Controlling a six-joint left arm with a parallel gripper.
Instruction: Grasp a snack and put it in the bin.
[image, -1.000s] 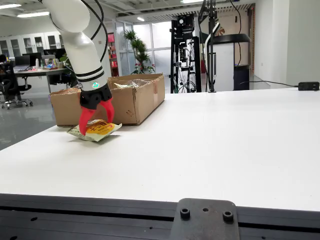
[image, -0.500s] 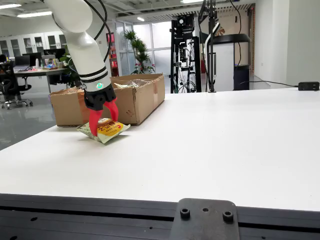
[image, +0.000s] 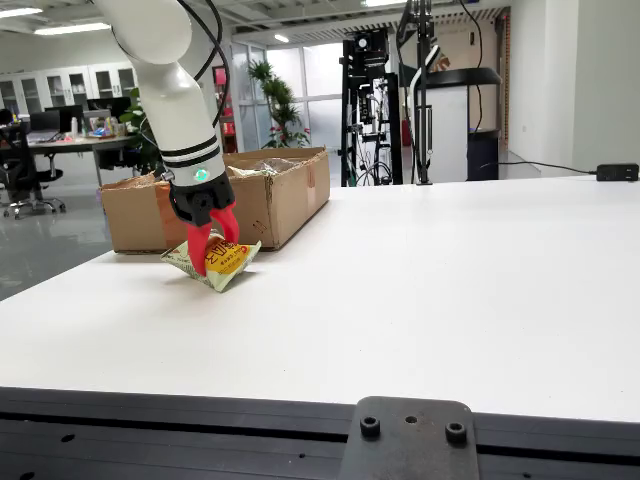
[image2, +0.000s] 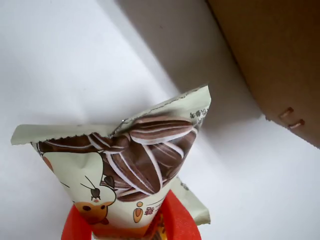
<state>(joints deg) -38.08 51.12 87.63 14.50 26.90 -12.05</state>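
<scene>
A pale green and yellow snack packet (image: 220, 263) printed with sunflower seeds hangs just above the white table (image: 420, 290) in the view from the side. My gripper (image: 213, 250), with red fingers (image: 198, 245), is shut on it. The view that rides on the gripper shows the snack packet (image2: 125, 165) pinched between the red fingers (image2: 177, 222), its top edge crumpled. The brown cardboard bin (image: 265, 195) stands directly behind the packet in the side view, open at the top, and its wall (image2: 280, 60) fills the upper right of the gripper view.
A black bracket (image: 412, 440) is bolted to the table's near edge. Behind the table stand a dark equipment rack (image: 375, 105) and office desks (image: 70, 140). A black power box (image: 616, 172) lies at the table's far right.
The gripper closed on the packet and lifted it off the table, moving right and toward the cardboard bin. The packet now tilts in the fingers.
</scene>
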